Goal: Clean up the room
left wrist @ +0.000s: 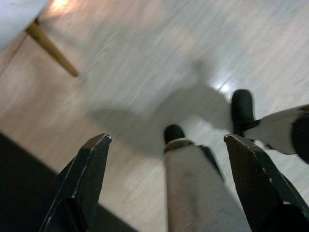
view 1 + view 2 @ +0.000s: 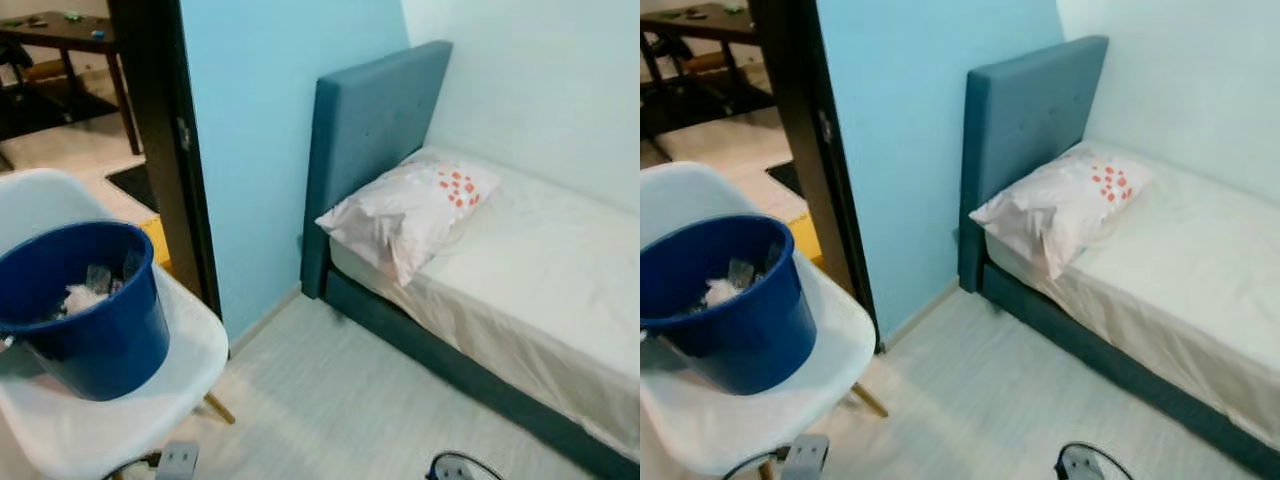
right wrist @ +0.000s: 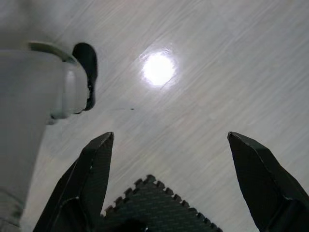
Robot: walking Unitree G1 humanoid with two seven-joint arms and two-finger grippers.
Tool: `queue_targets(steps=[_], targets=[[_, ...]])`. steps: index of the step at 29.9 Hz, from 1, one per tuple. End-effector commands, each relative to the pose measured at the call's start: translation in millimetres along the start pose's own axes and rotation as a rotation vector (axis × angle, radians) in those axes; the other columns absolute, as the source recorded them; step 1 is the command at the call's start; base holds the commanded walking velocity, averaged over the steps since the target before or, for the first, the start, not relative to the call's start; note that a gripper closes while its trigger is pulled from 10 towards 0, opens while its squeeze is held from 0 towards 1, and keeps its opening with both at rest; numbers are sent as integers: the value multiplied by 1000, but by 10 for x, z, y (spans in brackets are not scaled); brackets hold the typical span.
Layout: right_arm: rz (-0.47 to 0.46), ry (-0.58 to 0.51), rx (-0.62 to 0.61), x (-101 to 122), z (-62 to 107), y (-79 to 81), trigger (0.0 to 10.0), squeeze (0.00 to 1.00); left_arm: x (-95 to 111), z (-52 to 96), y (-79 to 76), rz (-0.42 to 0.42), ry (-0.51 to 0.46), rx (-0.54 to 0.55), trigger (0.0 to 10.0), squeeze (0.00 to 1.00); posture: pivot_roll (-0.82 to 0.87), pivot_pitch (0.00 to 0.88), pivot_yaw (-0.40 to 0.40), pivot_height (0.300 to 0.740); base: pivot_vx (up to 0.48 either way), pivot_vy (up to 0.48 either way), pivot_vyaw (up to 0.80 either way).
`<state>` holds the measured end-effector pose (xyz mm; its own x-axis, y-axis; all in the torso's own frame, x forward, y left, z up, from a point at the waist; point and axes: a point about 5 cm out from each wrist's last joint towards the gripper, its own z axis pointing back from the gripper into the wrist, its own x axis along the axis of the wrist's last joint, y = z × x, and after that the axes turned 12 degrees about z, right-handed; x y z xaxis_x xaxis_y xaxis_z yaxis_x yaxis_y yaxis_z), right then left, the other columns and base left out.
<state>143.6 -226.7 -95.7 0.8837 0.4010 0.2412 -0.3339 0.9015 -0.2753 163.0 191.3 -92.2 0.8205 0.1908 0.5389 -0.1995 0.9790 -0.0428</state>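
Blue bin (image 2: 95,320) w/ trash, on chair (image 2: 190,370)

A home bedroom: bed (image 2: 540,290) with pillow (image 2: 405,210), blue headboard (image 2: 370,120)

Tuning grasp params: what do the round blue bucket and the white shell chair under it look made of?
Round blue bucket: likely moulded plastic, smooth with a soft sheen. White shell chair: one-piece glossy seat, probably plastic; tan leg looks wooden.

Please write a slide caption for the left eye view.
Blue bucket on white chair, pillow on bed.
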Motion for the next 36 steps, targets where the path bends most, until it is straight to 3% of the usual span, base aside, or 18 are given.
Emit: queue_targets(steps=[1,9,18,27,36], targets=[[18,-23,-13,47,2,-42,10000,0,-55,8,28,4,26,6,10000,0,-7,10,-28,740,0,-341,0],[-13,-37,-2,104,-2,56,10000,0,-34,4,29,-15,26,3,10000,0,-4,4,-26,740,0,-356,0],[13,-54,18,294,5,323,10000,0,-95,15,42,5,42,2,10000,0,0,8,-32,740,0,-469,-83],[24,-62,21,393,15,400,10000,0,-95,16,52,11,42,3,10000,0,-3,11,-28,740,0,-480,-746],[9,-61,11,379,14,386,10000,0,-56,7,31,14,33,-6,10000,0,-5,9,-27,740,0,-480,0]])
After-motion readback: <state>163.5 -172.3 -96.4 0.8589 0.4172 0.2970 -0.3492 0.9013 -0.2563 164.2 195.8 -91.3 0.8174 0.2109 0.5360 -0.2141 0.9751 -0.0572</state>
